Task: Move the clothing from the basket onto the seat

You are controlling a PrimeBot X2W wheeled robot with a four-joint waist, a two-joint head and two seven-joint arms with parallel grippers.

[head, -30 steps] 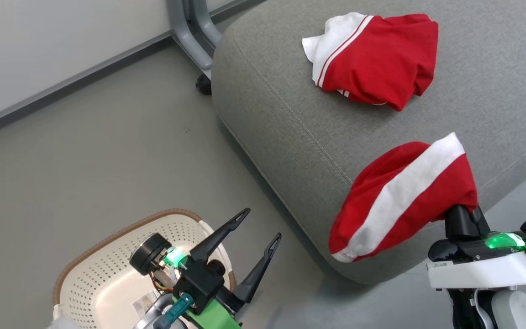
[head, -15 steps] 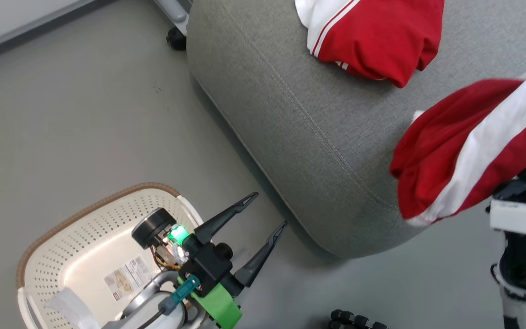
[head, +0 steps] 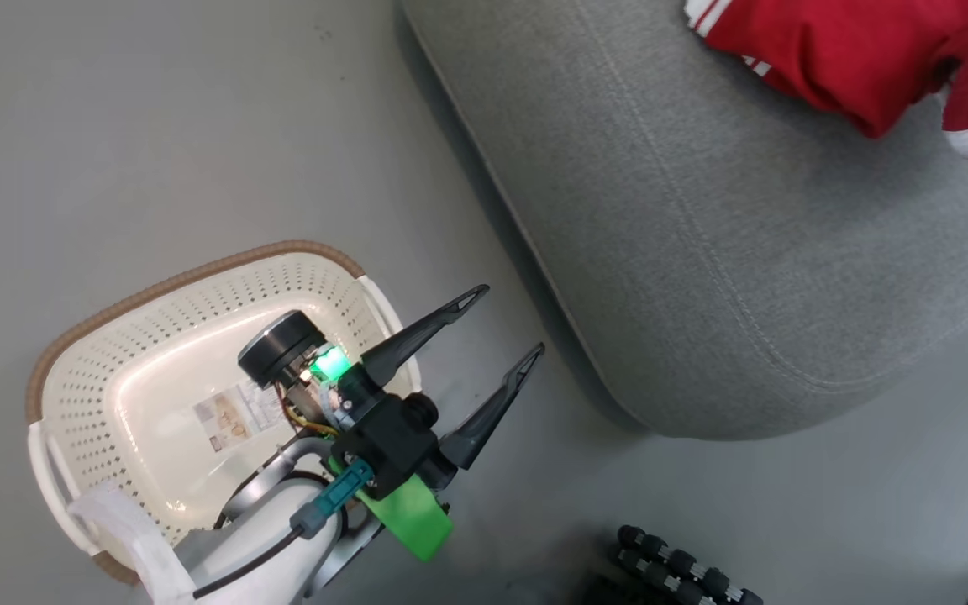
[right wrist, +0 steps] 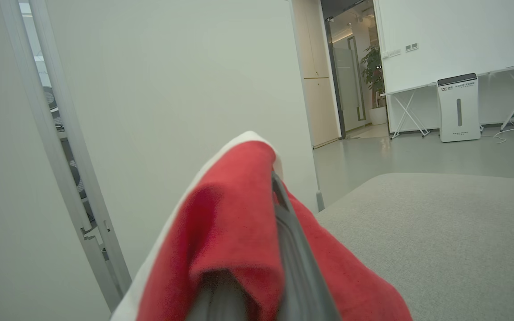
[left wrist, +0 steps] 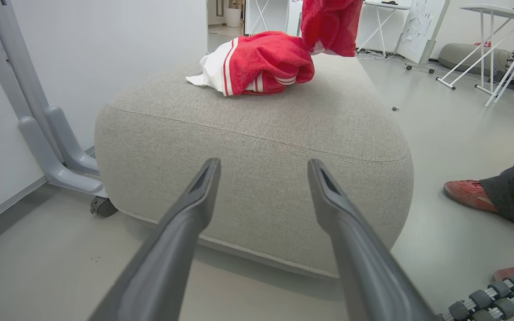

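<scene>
The cream basket [head: 72, 370] stands on the floor at the lower left, holding just its label. My left gripper [head: 511, 319] hangs open and empty over the basket's right rim, pointing at the grey seat [head: 702, 218]. In the left wrist view that gripper [left wrist: 263, 162] faces the seat [left wrist: 257, 147]. One red and white garment [left wrist: 261, 62] lies on top of the seat, also seen in the head view [head: 828, 50]. A second garment [left wrist: 330, 24] hangs just above it. My right gripper [right wrist: 261, 232] is shut on that garment [right wrist: 234, 232], over the seat [right wrist: 440, 232].
A person's red shoe [left wrist: 469, 196] and dark trouser leg stand right of the seat. Black roller wheels [head: 677, 571] lie on the floor near me. A grey frame leg with a caster [left wrist: 56, 147] is left of the seat, by the wall.
The head camera has swung down and left. My right gripper has carried the second garment up over the seat, towards the first one. The left gripper stays open by the basket.
</scene>
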